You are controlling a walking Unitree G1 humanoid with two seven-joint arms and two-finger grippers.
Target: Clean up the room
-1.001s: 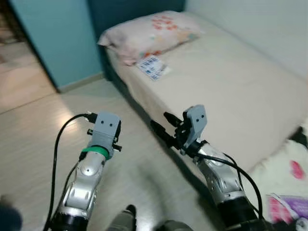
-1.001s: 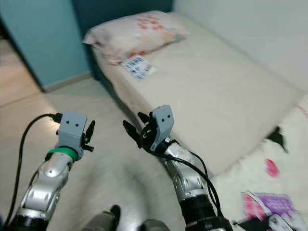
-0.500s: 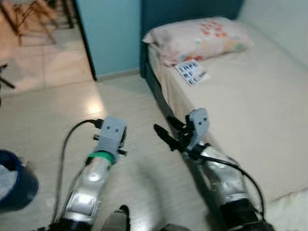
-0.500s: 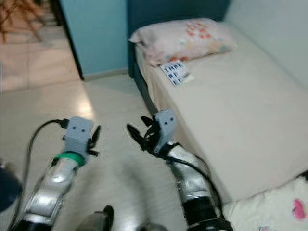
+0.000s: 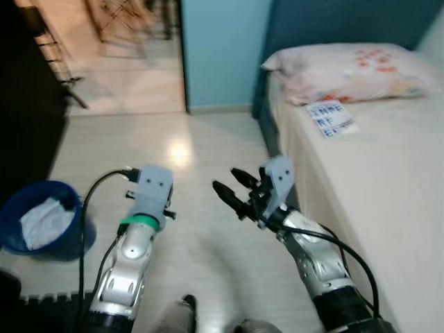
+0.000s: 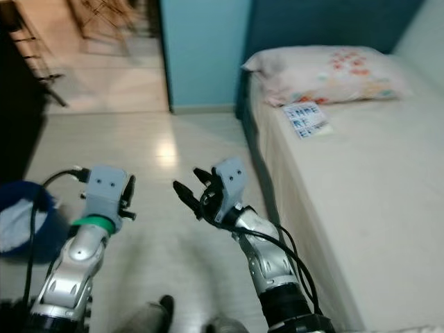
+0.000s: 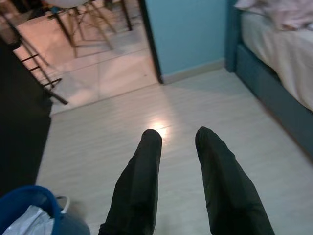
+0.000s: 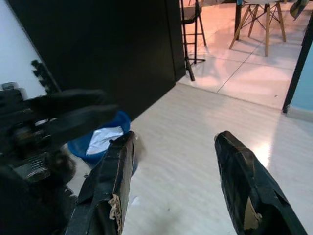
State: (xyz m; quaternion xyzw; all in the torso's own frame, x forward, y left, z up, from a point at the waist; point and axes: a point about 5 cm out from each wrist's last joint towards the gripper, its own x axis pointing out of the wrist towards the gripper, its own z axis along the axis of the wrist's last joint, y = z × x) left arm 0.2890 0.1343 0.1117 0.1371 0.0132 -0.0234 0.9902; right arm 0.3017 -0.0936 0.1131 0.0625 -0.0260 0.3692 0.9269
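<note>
Both arms are raised over the pale floor (image 5: pixel 208 146) beside the bed (image 5: pixel 388 180), and neither holds anything. The right gripper (image 5: pixel 229 189) has its two black fingers spread wide, tips aimed away from the bed toward the robot's left. The left gripper (image 7: pixel 178 139) has its fingers a narrow gap apart, pointing ahead toward the blue wall (image 5: pixel 222 48) and the doorway next to it.

A paper sheet (image 5: pixel 331 116) with dark printed blocks lies flat on the bed, just in front of the pillow (image 5: pixel 354 69) at the headboard end. Its long axis runs roughly along the bed's length, slightly skewed, with one short edge toward the pillow. It sits well ahead of the right gripper and off to that gripper's right, well apart from both sets of fingers.

A blue bin (image 5: pixel 41 222) with a white liner or crumpled paper inside stands on the floor far from the bed, to the left of the left arm, near a dark cabinet (image 5: pixel 21 104). Chair legs (image 7: pixel 73 19) show through the doorway, on reddish tiles.
</note>
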